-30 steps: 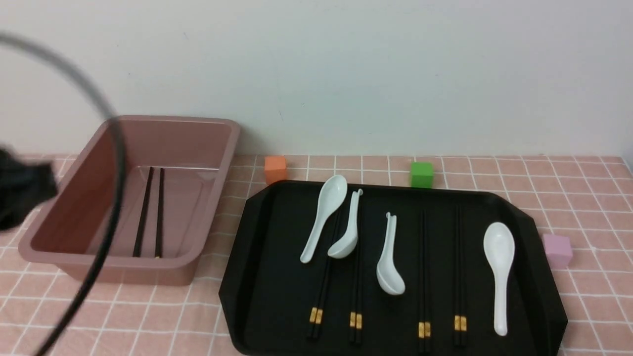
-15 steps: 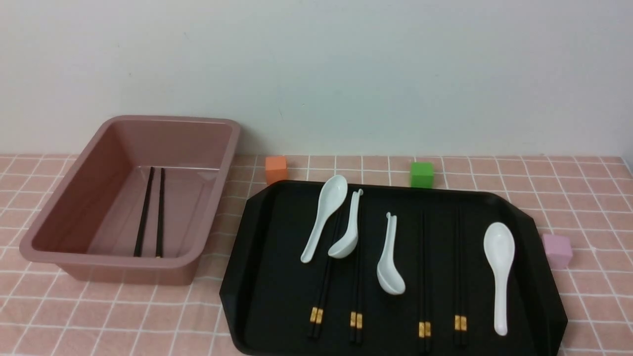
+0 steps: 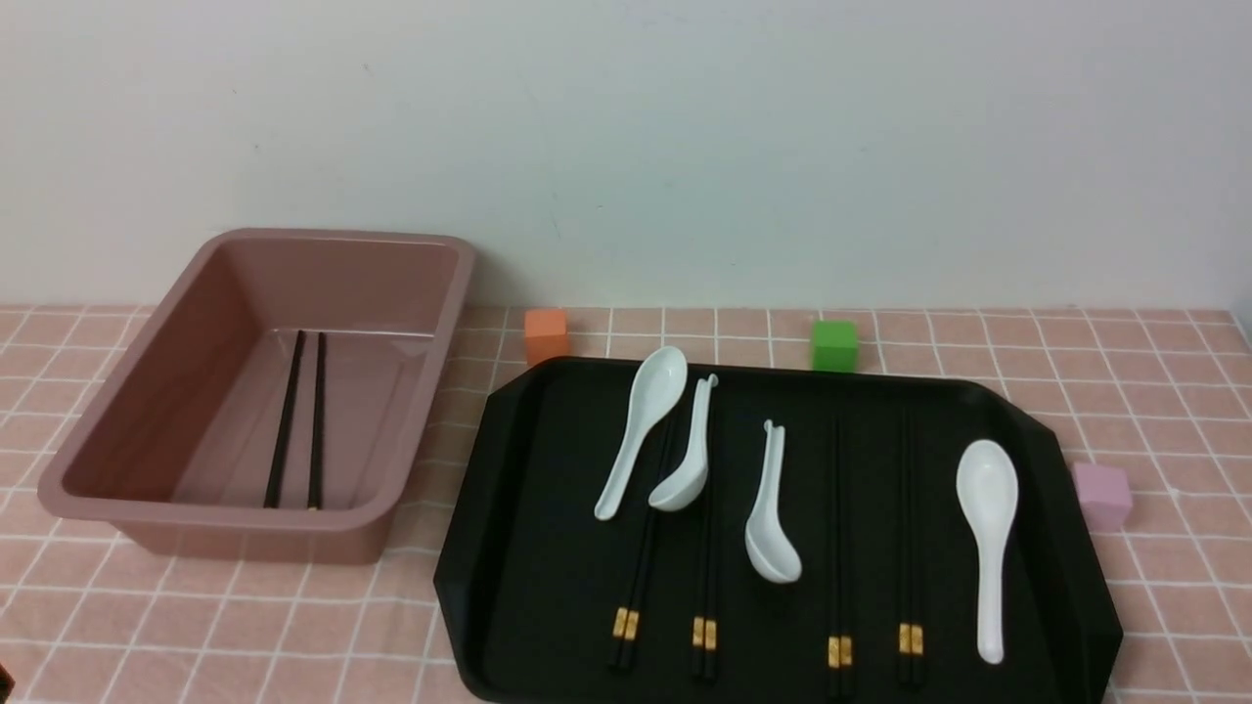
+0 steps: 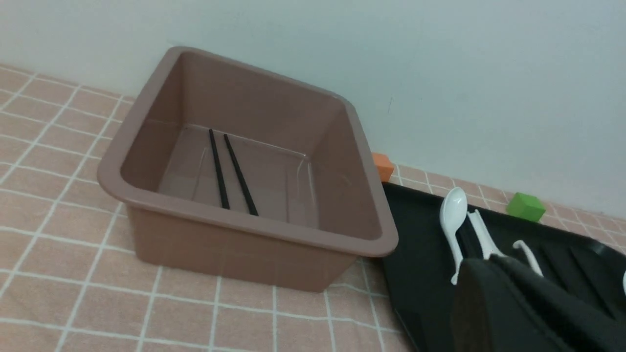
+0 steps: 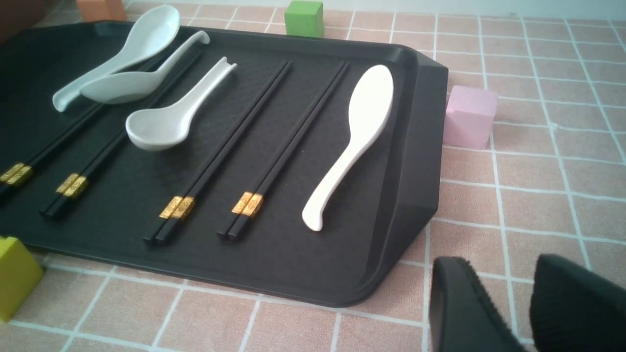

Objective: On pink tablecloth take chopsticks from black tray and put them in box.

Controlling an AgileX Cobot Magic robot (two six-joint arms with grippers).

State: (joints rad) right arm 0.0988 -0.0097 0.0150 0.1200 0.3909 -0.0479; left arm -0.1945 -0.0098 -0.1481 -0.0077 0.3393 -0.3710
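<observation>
The box (image 3: 245,516) stands at the left on the pink tablecloth (image 3: 1154,391), with one pair of chopsticks (image 3: 298,420) lying on its floor. This pair also shows in the left wrist view (image 4: 227,171). The black tray (image 3: 548,508) at the right holds several more pairs of chopsticks (image 3: 838,548), their gold bands toward me. Neither gripper shows in the front view. My left gripper (image 4: 484,264) is shut and empty, in front of the tray and box, short of both. My right gripper (image 5: 499,274) is open and empty over the cloth, beside the tray's near right corner.
Several white spoons (image 3: 986,538) lie on the tray, two of them across the left chopstick pairs. An orange cube (image 3: 545,335) and a green cube (image 3: 834,345) stand behind the tray and a pink cube (image 3: 1102,496) to its right. A yellow cube (image 5: 14,276) sits at its front.
My left arm and its cable, over the box's left side one second ago, have drawn back out of the front view. The chopsticks, spoons and box have not moved.
</observation>
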